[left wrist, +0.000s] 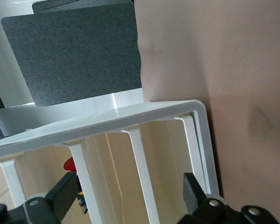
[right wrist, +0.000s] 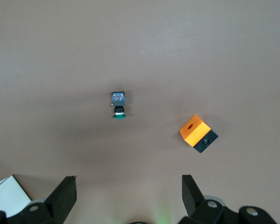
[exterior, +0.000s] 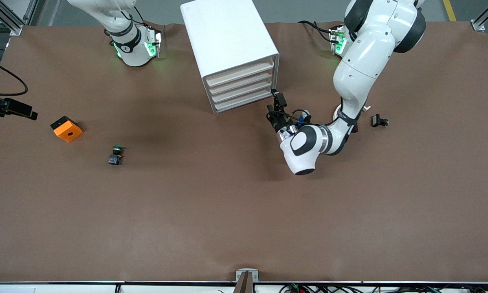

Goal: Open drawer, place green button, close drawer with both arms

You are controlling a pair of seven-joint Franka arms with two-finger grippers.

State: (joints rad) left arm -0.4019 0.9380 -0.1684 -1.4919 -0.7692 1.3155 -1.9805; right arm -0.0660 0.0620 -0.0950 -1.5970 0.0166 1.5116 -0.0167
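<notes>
We see left gripper [exterior: 273, 106] spread wide at cabinet [exterior: 227, 44] drawers' [exterior: 240, 90] front | right gripper [right wrist: 129, 193] parted, holding nothing, high over table [exterior: 211, 211] | button [exterior: 115, 155] at orange cube's [exterior: 67, 128] 4 o'clock, well apart

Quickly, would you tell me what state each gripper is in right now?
Left gripper: open, empty, at the cabinet drawers.
Right gripper: open, empty.

Right gripper [right wrist: 128, 196] partly outside front view, only fingertips in wrist view. Cabinet [left wrist: 130, 135] cropped in left wrist view. Small black part [exterior: 379, 121] unidentifiable.
</notes>
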